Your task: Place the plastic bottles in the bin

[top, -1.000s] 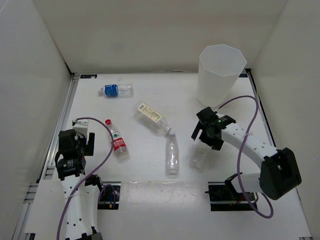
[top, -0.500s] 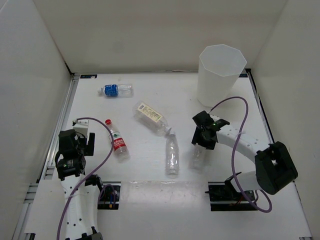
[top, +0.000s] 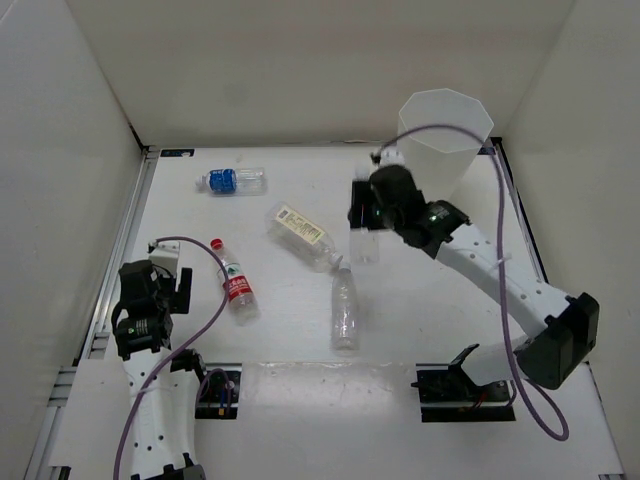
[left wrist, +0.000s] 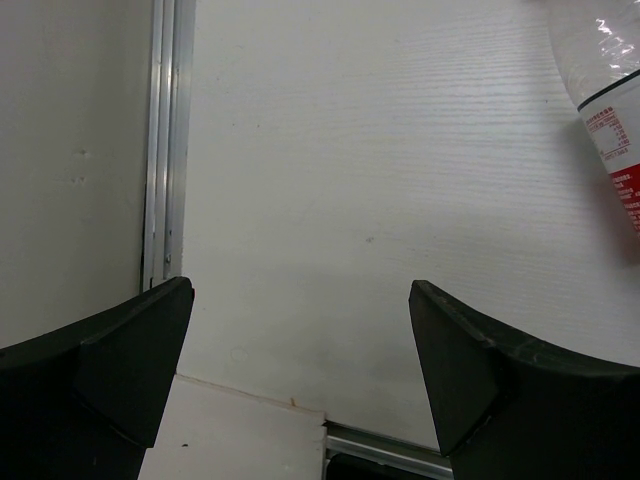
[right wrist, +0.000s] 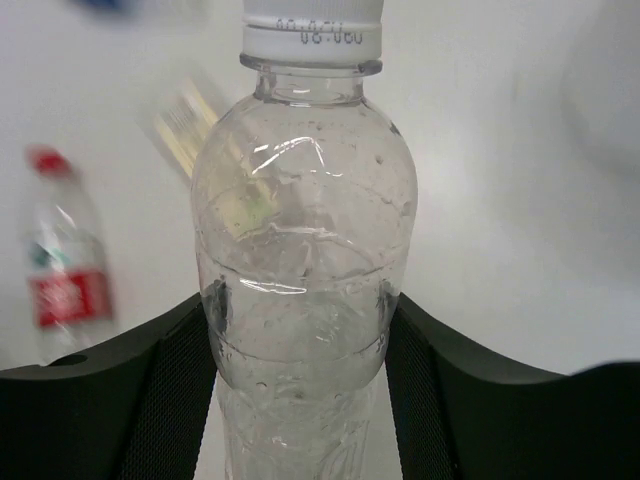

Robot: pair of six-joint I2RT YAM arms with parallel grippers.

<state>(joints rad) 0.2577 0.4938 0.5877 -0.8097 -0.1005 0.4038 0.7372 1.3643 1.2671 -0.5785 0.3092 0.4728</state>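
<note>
Desk (top: 290, 340) of white wood-grain board, walled in white, seen from above with two robot arms at its near edge.

The right tool (top: 365, 225) is pinching a small clear unlabelled plastic bottle with a white cap (top: 366, 248), held above the desk just left of the tall translucent white plastic bin with a many-sided rim (top: 430, 170). The bin stands upright at the far right corner. In the right wrist view both black fingers (right wrist: 170, 380) press on the bottle's sides below its shoulder, cap pointing up the picture.

The left tool (top: 163, 282) is spread wide and holds nothing. It hangs over the desk's left edge, near the aluminium rail (left wrist: 160, 150).

Four other bottles lie on their sides:
- a blue-labelled clear bottle (top: 230, 181) at far left
- a yellowish-labelled clear bottle (top: 303, 235) in the middle
- a second clear unlabelled bottle (top: 344, 312) just nearer, cap almost touching the yellowish one
- a red-labelled clear bottle with a red cap (top: 233, 282) beside the left tool
</note>
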